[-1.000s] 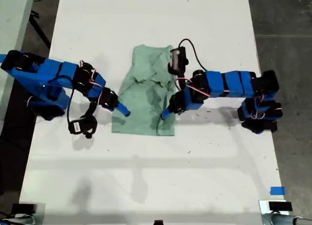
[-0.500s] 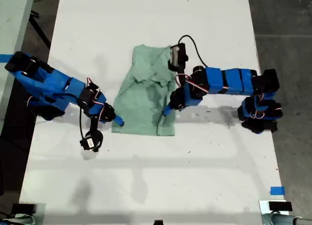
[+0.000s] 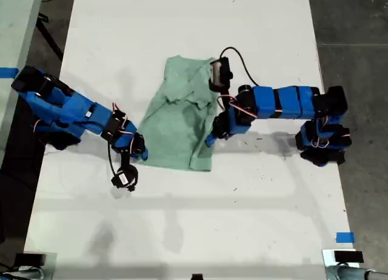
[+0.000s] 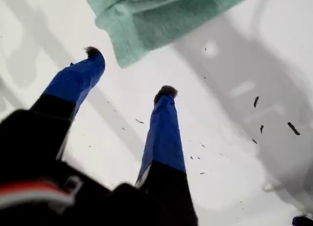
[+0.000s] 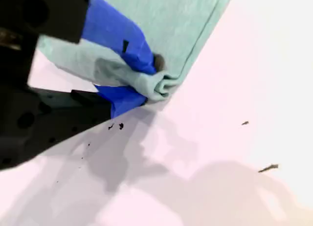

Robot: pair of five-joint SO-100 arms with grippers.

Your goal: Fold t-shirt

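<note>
Two arms of bright blue printed segments joined by black motor blocks. Black bases at the exterior view's left and right edges. Thin red and white wires looped at the joints of both. Black cable arcing over the arm on the exterior view's right to a small dark camera module point(image 3: 219, 73); similar black module point(image 3: 123, 179) fixed by a bracket to the other. Fingers point(image 4: 164, 133) blue with dark, worn tips, black housing behind.
</note>
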